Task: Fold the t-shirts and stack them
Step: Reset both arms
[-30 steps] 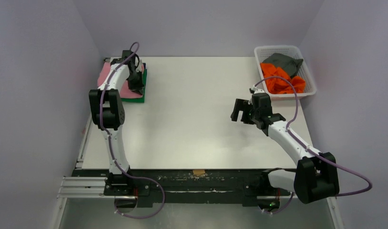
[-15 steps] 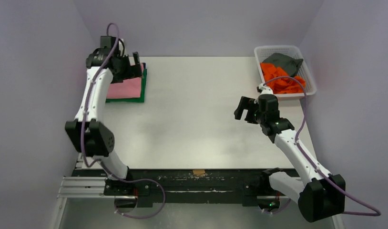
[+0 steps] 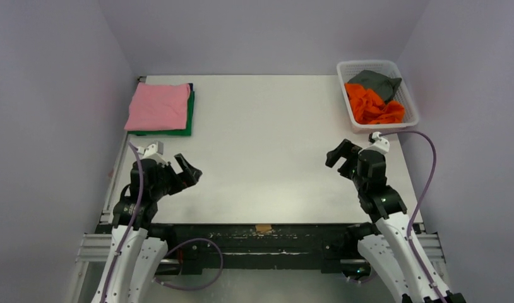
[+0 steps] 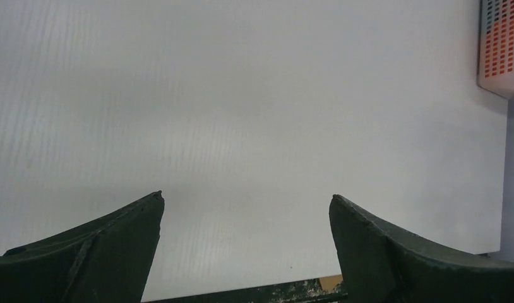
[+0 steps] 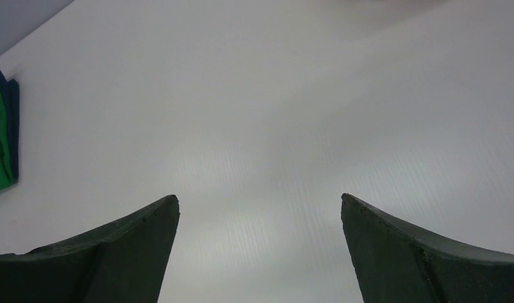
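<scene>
Next up: orange t-shirt [image 3: 373, 106] in basket [image 3: 368, 64] | lies ahead, slightly right of right claw [image 3: 340, 154], the nearer one | both claws apart, empty | left claw [image 3: 186, 171] well apart

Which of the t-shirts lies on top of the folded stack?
The light pink t-shirt, folded flat over the green t-shirt at far left; the orange t-shirt and grey t-shirt lie crumpled in the white mesh basket.

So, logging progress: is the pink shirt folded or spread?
Folded: the pink shirt lies as a neat rectangle atop the green shirt.
</scene>
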`<state>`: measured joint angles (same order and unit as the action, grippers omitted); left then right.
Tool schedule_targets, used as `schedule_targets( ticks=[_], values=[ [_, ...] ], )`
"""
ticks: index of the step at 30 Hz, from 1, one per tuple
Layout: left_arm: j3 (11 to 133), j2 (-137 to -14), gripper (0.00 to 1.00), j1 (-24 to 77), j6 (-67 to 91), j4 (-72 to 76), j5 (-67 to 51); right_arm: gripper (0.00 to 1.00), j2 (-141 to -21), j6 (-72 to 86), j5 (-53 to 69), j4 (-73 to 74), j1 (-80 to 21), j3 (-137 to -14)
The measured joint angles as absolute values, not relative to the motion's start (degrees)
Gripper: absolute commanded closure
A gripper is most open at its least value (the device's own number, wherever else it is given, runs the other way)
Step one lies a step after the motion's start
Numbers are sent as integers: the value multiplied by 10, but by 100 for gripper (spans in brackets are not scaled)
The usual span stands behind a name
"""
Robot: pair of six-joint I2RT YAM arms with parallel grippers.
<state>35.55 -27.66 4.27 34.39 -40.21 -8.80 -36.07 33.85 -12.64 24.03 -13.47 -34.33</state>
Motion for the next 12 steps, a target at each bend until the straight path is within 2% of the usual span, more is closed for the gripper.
schedule_targets(
  ticks=[12],
  values=[
    [346, -290, 0, 75, 365, -370, -109, 3, -283, 380, -189, 304, -135, -307]
  ],
)
